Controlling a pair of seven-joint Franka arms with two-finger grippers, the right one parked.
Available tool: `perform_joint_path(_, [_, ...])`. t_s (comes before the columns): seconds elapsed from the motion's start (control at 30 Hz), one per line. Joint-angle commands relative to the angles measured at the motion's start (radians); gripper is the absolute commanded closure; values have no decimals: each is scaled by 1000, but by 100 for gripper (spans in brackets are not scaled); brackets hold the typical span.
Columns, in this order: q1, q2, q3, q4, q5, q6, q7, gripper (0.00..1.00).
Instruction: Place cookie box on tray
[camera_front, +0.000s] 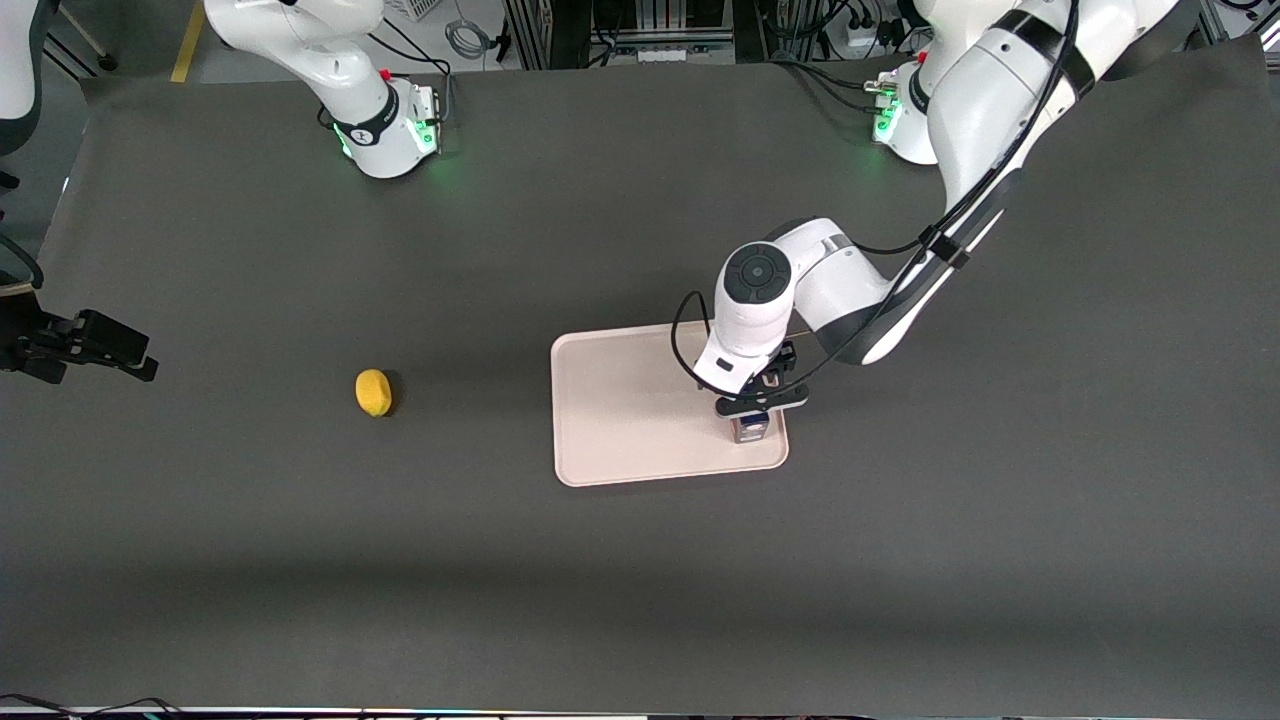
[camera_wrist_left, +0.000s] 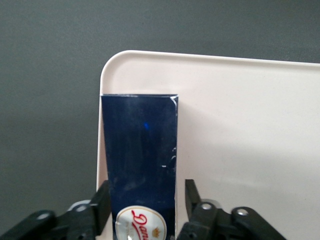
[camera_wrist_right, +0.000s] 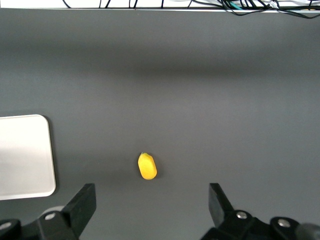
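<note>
The pincer (camera_front: 757, 404) sits low over the tray (camera_front: 620, 420), at the tray's corner nearest the front camera on the working arm's end. In the wrist view its two fingers (camera_wrist_left: 102, 200) stand on either side of the cookie box (camera_wrist_left: 140, 160), one at each long edge, w/ the jaws open wider than the carton, so it is not pinching the box. The box is dark navy w/ a white-and-red round logo showing between the fingers. It lies w/in the tray, right along the rim (camera_wrist_left: 102, 80) and close to the rounded corner; whether it rests on the tray floor can't be told. In the front view only a small bit of the box (camera_front: 752, 430) shows under the pincer. A yellow lump (camera_front: 373, 392) sits on the bench (camera_front: 1000, 500), well apart from the tray, toward the parked arm's end.
</note>
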Motion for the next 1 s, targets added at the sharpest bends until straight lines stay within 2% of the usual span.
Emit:
perform_joint_path(0.0, [-3,-2,-2,5,22,-4,-16,0])
perform_joint_path(0.33, [15,-51,-5,19,9,-30,33,0])
perform_joint_path(0.47, [21,-82,-16,46,-10,-114,76,0])
perform_joint_path(0.7, [37,-168,-45,132,-134,-287,240,0])
perform_joint_path(0.97, [61,-365,2,166,-309,-407,480,0])
